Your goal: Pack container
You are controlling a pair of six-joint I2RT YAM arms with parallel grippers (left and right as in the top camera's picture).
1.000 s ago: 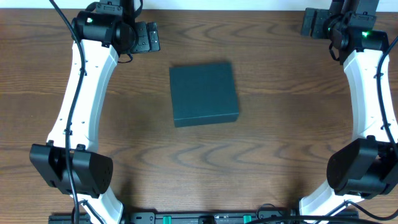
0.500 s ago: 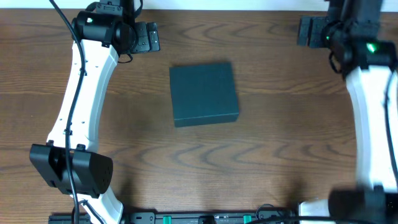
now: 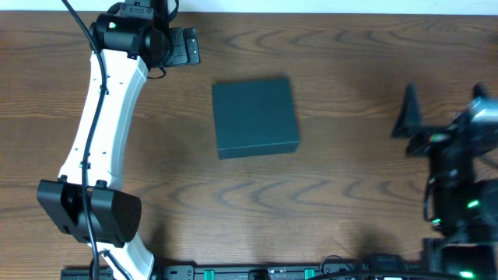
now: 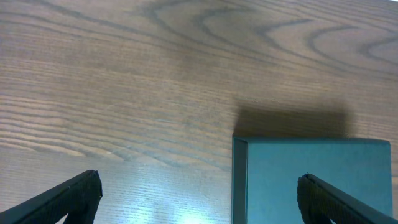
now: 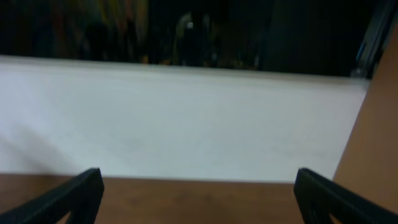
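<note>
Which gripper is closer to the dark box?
The left gripper, open near a corner of the container; the right gripper is farther off, its camera showing no box.

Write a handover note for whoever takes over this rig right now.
Left end effector: open, empty, above the brown wooden table, apart from the dark teal rectangular cardboard container.
Right end effector: open, empty, at the table's right side, aimed away from the container.
Container: mid-table, lid shut, untouched.
Done: nothing visibly packed.
To do: open, pack, close; no items to pack in view.
</note>
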